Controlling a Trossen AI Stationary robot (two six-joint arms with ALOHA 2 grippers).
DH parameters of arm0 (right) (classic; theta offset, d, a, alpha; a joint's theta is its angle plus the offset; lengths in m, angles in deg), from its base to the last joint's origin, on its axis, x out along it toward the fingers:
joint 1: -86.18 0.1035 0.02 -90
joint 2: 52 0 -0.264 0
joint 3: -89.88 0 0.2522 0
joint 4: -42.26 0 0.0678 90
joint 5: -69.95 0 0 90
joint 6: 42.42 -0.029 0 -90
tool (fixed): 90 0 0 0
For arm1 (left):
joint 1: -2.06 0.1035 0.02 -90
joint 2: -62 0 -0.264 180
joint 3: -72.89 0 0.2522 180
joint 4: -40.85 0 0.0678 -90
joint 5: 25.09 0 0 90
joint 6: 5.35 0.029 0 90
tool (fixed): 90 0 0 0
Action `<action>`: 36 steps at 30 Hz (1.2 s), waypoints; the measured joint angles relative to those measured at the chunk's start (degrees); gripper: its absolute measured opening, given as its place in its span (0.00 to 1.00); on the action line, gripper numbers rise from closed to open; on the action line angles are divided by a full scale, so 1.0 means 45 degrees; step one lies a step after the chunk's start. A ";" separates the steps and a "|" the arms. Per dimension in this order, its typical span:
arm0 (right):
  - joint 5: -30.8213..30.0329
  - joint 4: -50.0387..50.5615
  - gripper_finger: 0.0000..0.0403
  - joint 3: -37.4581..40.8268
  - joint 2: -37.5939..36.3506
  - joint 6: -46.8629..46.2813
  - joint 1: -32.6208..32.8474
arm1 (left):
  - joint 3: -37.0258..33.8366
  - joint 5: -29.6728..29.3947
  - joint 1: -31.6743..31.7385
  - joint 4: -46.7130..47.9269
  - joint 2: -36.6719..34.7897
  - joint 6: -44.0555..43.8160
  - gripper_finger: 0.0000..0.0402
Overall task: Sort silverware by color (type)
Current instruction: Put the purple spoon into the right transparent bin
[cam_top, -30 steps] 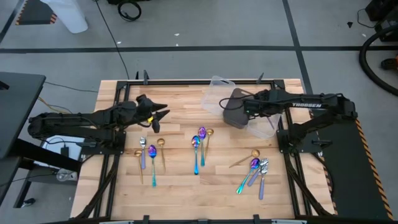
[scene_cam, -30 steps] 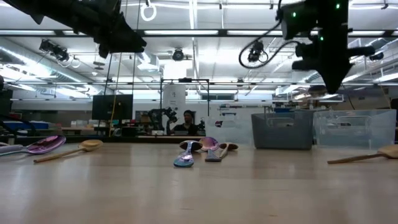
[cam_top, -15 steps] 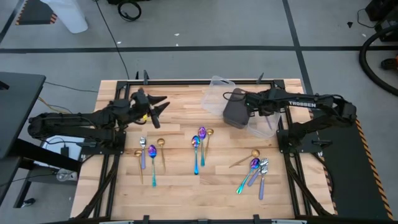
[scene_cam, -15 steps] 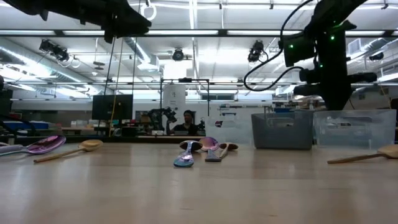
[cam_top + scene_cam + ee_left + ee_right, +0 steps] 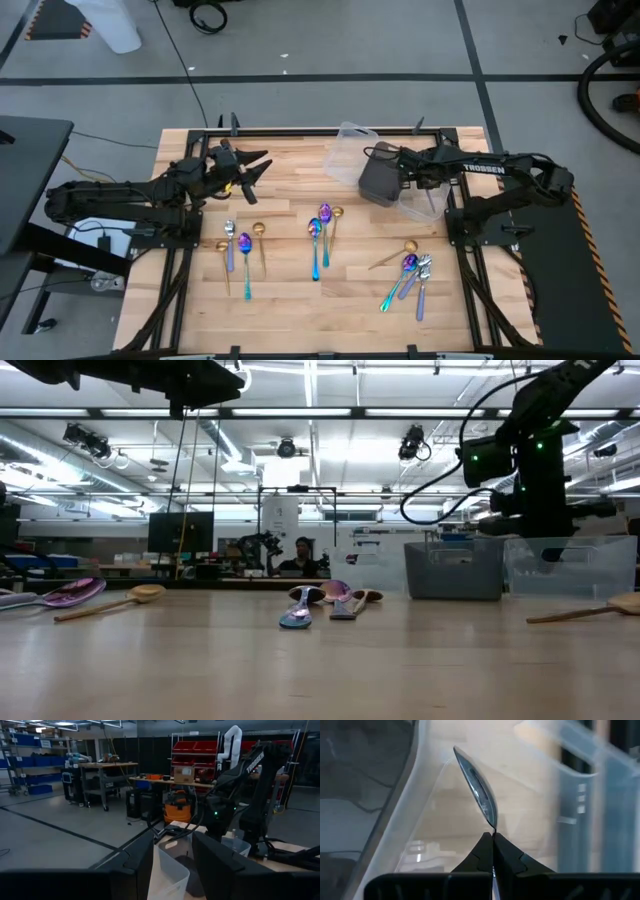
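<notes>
Twelve or so thin metal spoons lie on my wooden table (image 5: 290, 200). Nearest, on the right, is a little pile (image 5: 410, 270): shiny rainbow purple-blue ones, plain silver ones, and a gold one pointing away to the left. A bit farther back on the left lies a row (image 5: 243, 245) of silver, rainbow and gold spoons. In the middle lie two rainbow spoons and a gold one, close together (image 5: 323, 228). All have long skinny handles and small round bowls.

Farther back, my left claw (image 5: 258, 168) hangs over the table with its two dark fingers apart and nothing between them. It has moved a little higher than it was a second ago.

On the far right, my right claw (image 5: 493, 836) is pinched tight on the thin handle of a silver spoon (image 5: 479, 790). The smooth, pointed bowl of it sticks out past my fingertips. This claw is over the see-through plastic tray (image 5: 580, 780), just right of the dark box (image 5: 375, 180) with rounded corners. It has come lower.

Another clear tray (image 5: 345, 150) sits on the far left of the box. Way behind the table, a person (image 5: 303, 556) sits in the big room.
</notes>
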 joint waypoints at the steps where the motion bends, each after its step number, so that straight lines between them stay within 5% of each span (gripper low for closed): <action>1: 0.0126 -0.0239 0.02 0.0137 0.0003 0.0057 -0.0078 | 0.0000 0.0000 0.0000 0.0007 0.0000 0.0022 0.35; 17: 0.0863 -0.2087 0.02 0.1655 -0.0034 0.0571 -0.0856 | -0.0005 0.0005 0.0000 0.0017 0.0000 0.0014 0.35; 36: 0.1069 -0.1570 0.18 0.1109 0.0015 0.1089 -0.0846 | -0.0008 0.0010 0.0000 0.0056 0.0005 0.0013 0.35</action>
